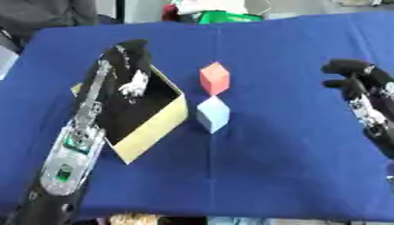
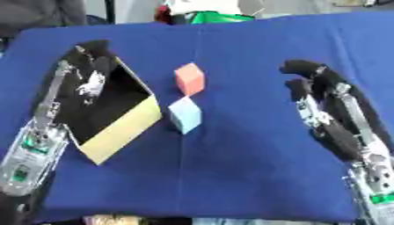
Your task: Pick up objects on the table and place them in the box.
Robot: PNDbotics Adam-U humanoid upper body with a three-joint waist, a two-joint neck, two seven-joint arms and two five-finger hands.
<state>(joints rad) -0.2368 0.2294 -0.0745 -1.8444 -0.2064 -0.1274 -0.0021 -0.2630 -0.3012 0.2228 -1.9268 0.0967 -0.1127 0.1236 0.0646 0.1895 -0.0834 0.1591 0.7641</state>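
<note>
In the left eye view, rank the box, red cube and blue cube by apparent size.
1. Box, clearly largest.
2. Red cube and blue cube: look about alike, so no ranking between them.

A blue cloth (image 1: 269,149) covers the table, creased down its middle, running out past the right hand (image 2: 308,77). Beyond the far edge, up from the left hand (image 1: 131,52), a green item (image 1: 227,17) and white clutter (image 1: 208,6) sit against a pale background
</note>
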